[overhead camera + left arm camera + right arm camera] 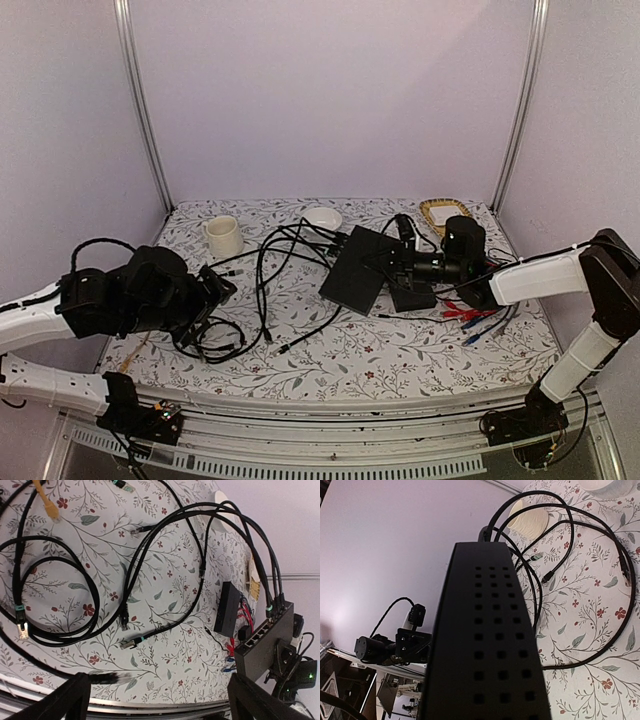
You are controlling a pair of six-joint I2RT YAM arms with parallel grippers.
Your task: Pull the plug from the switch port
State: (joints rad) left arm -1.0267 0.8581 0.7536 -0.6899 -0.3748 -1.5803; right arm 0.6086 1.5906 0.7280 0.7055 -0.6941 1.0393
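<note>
Switch (358,270) right of worktop (330,365) centre, toward far edge. Long axis roughly far-to-near, near end skewed left. Port row (257,636) facing worktop's left edge. Black cables (300,235) plugged in at far end of that row. Seemingly tilted rather than flat; exact angle not clear.

Right end effector (398,262) clamped on switch's right side. Left end effector (218,290) near left edge, fingers (75,695) spread wide, gripping nothing.

Second black box (412,296) just beside switch, on near-right.
</note>
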